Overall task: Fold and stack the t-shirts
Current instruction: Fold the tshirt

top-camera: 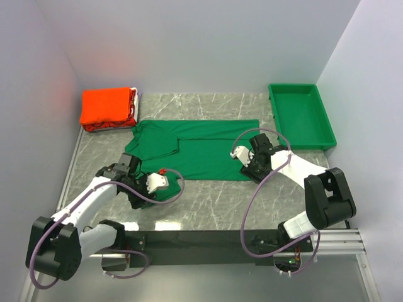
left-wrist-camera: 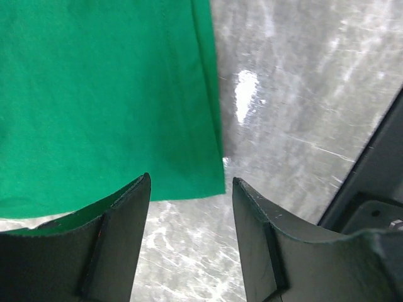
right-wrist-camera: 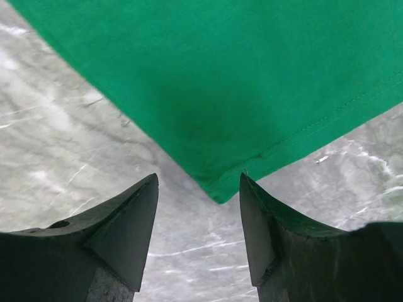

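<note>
1. Left claw (top-camera: 143, 195) is hanging low over the near-left part of the marble table (top-camera: 208, 211), its jaws standing partly apart and gripping nothing.
2. Seen from the left wrist, its two fingers (left-wrist-camera: 119, 239) are framing bare marble, and the hemmed near corner of the dark green t-shirt (left-wrist-camera: 94, 100) is lying flat just ahead of the gap. Whether the left-hand finger is touching the cloth's edge cannot be told.
3. Right claw (top-camera: 250, 171) is reaching down at the shirt's near-right corner, its jaws likewise standing apart with nothing between them.
4. From the right wrist, that stitched corner is pointing into the space just beyond the fingertips (right-wrist-camera: 135, 217), lying on the table and not pinched.
5. Dark green t-shirt (top-camera: 201, 148) is lying spread across the middle of the table, one sleeve reaching toward the far left.
6. Orange-red t-shirts (top-camera: 108, 108) are sitting folded in a stack in the far-left corner, just beside that sleeve.
7. Green tray (top-camera: 301, 116) is resting at the far right, apart from the green shirt.
</note>
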`<act>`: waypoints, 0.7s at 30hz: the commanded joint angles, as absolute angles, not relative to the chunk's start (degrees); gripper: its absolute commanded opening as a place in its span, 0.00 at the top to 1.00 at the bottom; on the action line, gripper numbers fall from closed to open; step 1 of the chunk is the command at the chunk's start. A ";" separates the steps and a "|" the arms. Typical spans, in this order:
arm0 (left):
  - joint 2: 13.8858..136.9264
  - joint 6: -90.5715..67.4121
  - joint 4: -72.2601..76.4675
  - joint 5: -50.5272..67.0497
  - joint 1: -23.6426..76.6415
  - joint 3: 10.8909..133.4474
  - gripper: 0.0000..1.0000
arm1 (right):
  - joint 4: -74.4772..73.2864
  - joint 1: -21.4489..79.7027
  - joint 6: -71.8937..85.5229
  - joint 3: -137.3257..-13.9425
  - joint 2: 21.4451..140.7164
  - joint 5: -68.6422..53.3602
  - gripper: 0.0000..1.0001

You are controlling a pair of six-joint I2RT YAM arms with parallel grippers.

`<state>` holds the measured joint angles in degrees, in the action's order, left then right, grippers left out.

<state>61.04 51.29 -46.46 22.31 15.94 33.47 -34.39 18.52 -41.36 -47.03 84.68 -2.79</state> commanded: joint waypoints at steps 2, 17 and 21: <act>62.93 49.84 -42.19 19.95 18.10 33.31 0.40 | -30.06 18.81 -43.24 -45.18 85.43 -0.18 0.40; 68.47 49.39 -37.17 13.80 22.15 30.06 0.57 | -29.44 18.90 -44.65 -43.68 86.84 2.81 0.50; 67.41 49.66 -39.02 14.59 22.15 30.41 0.70 | -30.76 18.55 -43.86 -44.47 85.26 3.43 0.42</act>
